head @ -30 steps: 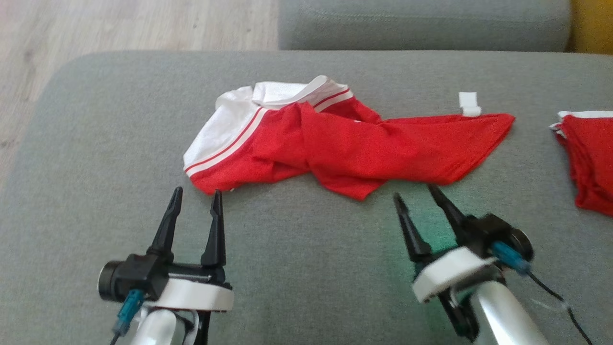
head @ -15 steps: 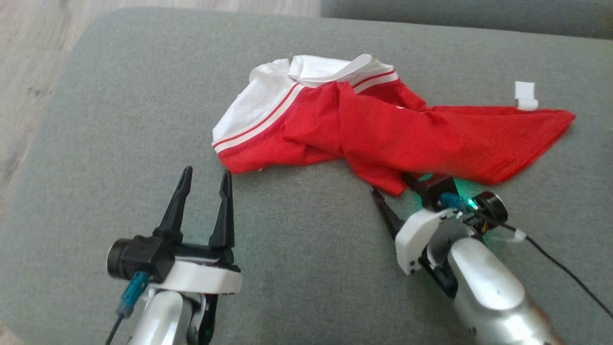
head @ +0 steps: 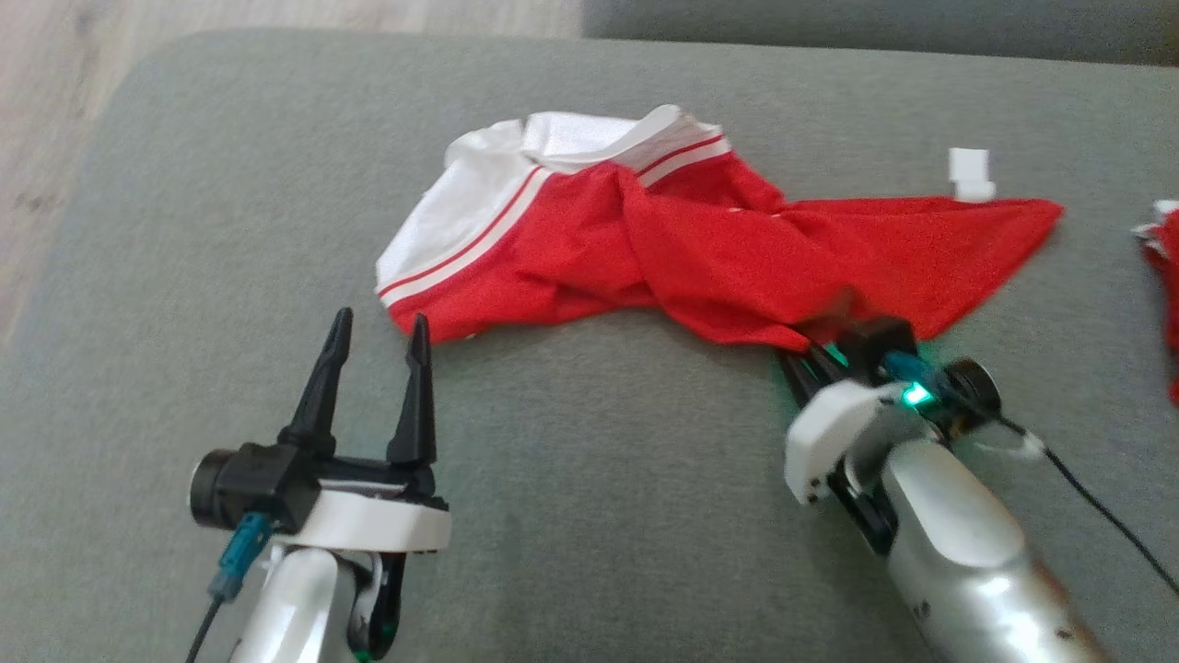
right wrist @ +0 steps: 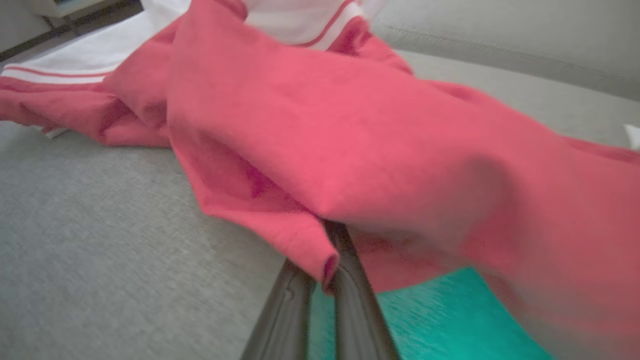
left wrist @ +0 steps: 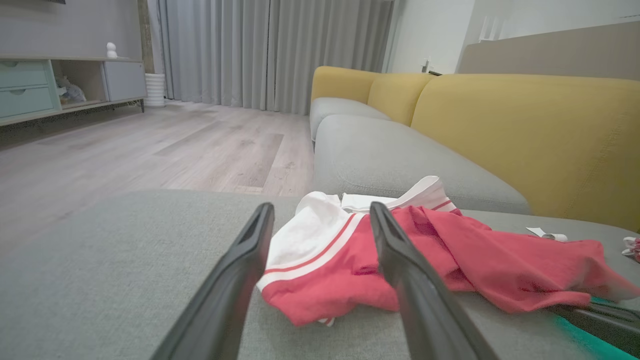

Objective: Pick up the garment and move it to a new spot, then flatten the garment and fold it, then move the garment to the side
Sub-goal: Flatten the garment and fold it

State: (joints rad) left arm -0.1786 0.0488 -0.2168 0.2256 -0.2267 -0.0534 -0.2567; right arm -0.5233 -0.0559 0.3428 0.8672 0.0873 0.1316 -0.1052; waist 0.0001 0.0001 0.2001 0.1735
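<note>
The grey sofa cushion (head: 589, 516) took up most of the space before the robot, with a yellow backrest (left wrist: 525, 135) rising behind it. Across the cushion's far half sprawled the garment (head: 718, 258), crumpled, red in the body with a white panel and white stripes at its left end, its right end drawn out to a flat point. The right gripper (head: 815, 352) was tucked under the garment's near edge, about midway along. Seen from its own wrist, the two dark fingers (right wrist: 352, 305) stood pressed together with a rolled fold of red hem pinched between them, and the cloth draped over their tips. The left gripper (head: 379, 324) was on the near side of the white-striped corner, its fingers spread wide and holding nothing, tips just short of the cloth. A second red cloth (head: 1162, 276) lay at the cushion's right edge, well apart. A small white tab (head: 970, 175) sat at the garment's far edge, short of its right tip
</note>
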